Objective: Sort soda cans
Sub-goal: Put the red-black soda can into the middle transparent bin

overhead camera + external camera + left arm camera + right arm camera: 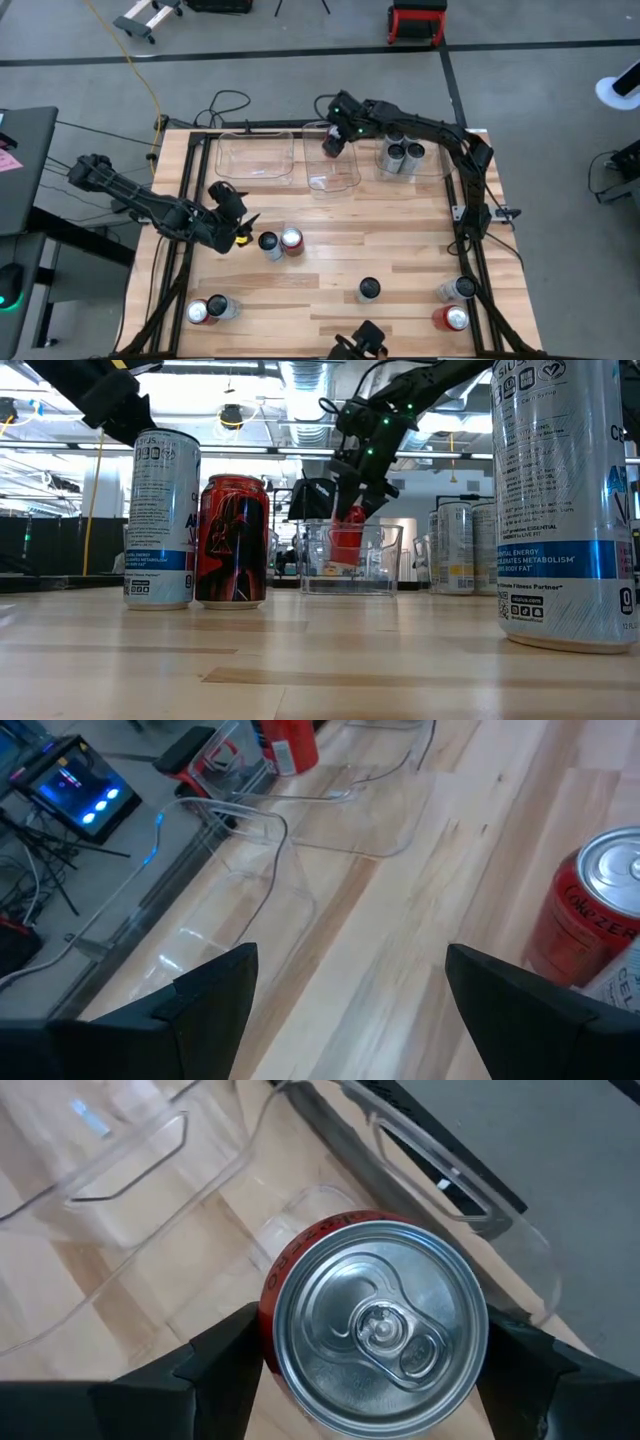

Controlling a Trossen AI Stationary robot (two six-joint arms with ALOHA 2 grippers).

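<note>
My right gripper (332,147) is shut on a red soda can (375,1325) over the middle clear bin (335,180), at the table's far side. In the low view this can (347,538) sits down between the bin's walls (385,560). My left gripper (245,226) is open and touches nothing, just left of a silver can (269,243) and a red can (291,241) that stand upright on the table. In the left wrist view that red can (590,920) shows beside the gripper (350,990). My right gripper pinches the red can between its two fingers (225,1365), one on each side of the can's wall just below the silver top (300,1255). The fingers come from above, pointing down. The can is slightly tilted, its lower end (343,560) inside the bin.
Four silver cans (400,156) stand in the right clear bin. The left clear bin (255,155) is at the far left. Other cans stand on the table: a pair near left (210,310), one dark-topped (368,290), a silver (455,290) and a red (452,318) near right.
</note>
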